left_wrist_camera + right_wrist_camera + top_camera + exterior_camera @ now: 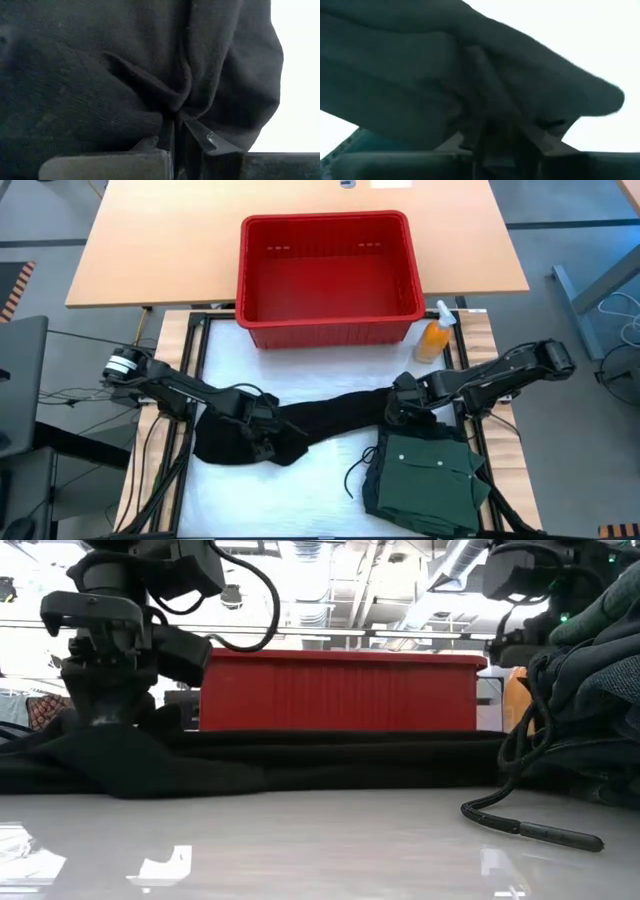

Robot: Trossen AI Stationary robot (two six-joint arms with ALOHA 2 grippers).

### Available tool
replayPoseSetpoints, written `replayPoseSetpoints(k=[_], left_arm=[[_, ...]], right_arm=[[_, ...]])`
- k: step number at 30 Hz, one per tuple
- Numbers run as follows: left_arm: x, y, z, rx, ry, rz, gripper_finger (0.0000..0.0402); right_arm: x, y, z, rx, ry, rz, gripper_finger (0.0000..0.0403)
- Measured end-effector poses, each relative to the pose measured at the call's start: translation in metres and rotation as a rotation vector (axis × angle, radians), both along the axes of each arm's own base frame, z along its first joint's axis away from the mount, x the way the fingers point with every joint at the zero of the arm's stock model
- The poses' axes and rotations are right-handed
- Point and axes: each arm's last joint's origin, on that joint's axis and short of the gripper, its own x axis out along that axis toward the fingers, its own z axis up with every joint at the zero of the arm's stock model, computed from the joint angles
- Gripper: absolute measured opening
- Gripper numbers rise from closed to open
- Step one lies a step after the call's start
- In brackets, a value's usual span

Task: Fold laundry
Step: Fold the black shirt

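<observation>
A red basket (pixel 330 275) stands beyond both grippers; no writing can be read on anything. The black garment (pixel 320 420) stretches between them, the left gripper (pixel 262 430) pinching one end. The right gripper (pixel 398 412) sits at the other end, grip unclear, just beside the folded green shirt (pixel 428 480).

Red plastic basket (pixel 330 275) at worktop's (pixel 320 490) far edge, orange spray bottle (pixel 434 337) just right. Black garment (pixel 320 420) stretched across middle; folded green buttoned shirt (pixel 425 475) near right corner.
</observation>
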Motion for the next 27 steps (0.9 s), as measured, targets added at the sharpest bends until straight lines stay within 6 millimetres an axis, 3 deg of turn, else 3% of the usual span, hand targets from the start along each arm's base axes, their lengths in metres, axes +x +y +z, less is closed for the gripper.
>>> replayPoseSetpoints(k=[8, 12, 17, 22, 27], left_arm=[[0.009, -0.001, -0.001, -0.019, -0.062, 0.083, 0.0004], [0.009, -0.002, 0.0, -0.02, -0.064, 0.074, 0.0017], [0.005, -0.001, 0.012, -0.02, -0.074, 0.067, 0.0069], [-0.002, 0.007, 0.042, -0.021, -0.119, 0.0, 0.0112], [-0.02, 0.01, 0.065, -0.073, -0.119, -0.087, 0.0129]], right_arm=[[-0.018, -0.01, 0.013, 0.015, 0.016, -0.067, 0.0201], [-0.022, -0.014, 0.04, 0.011, -0.119, -0.068, 0.0236], [-0.024, -0.018, 0.073, -0.101, -0.303, -0.033, 0.0243], [-0.006, -0.019, 0.082, -0.178, -0.449, 0.067, 0.0237], [0.023, -0.017, 0.069, -0.207, -0.441, 0.135, 0.0233]])
